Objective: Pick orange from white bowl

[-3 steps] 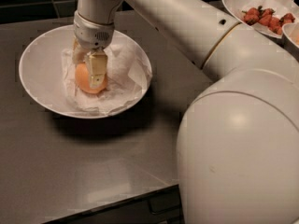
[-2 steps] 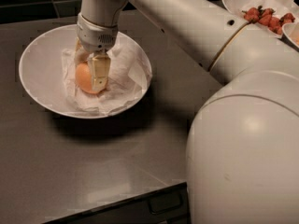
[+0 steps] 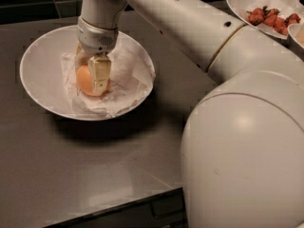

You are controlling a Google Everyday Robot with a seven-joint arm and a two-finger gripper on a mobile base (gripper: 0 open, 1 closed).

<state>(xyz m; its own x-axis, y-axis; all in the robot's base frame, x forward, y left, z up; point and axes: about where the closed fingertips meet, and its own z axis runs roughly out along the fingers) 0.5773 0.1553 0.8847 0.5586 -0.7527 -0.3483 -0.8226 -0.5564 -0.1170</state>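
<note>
The orange lies on crumpled white paper in the large white bowl at the left of the dark table. My gripper reaches down into the bowl from above. Its fingers straddle the orange, with one pale finger standing open at the near right side of the fruit. The other finger is mostly hidden behind the orange on the left. The orange still rests low in the bowl on the paper.
A smaller white bowl with red strawberries stands at the back right, with more dishes beside it. My arm's big white body fills the lower right. The table's front edge runs along the bottom.
The arm's wrist and shoulder have hardly shifted. The gripper stays around the orange in the bowl, and the orange has hardly moved.
</note>
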